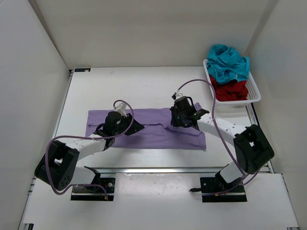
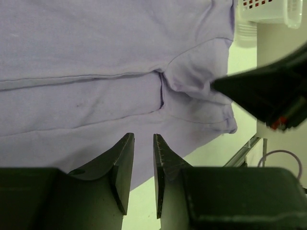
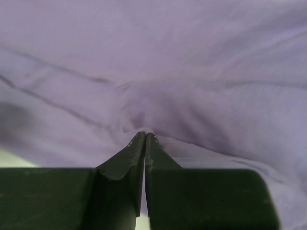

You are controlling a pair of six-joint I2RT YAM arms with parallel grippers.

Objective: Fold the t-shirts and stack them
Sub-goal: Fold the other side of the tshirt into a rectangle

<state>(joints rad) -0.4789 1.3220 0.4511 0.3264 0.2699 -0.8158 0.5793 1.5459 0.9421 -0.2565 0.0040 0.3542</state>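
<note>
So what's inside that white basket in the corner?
The basket holds a teal shirt heaped on top and a dark red shirt under it. They cover the bottom, so anything beneath the red one cannot be seen.

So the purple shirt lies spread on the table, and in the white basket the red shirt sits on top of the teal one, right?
No: the teal shirt lies on top of the red shirt in the white basket; the top external view shows it. The purple shirt is spread on the table.
</note>
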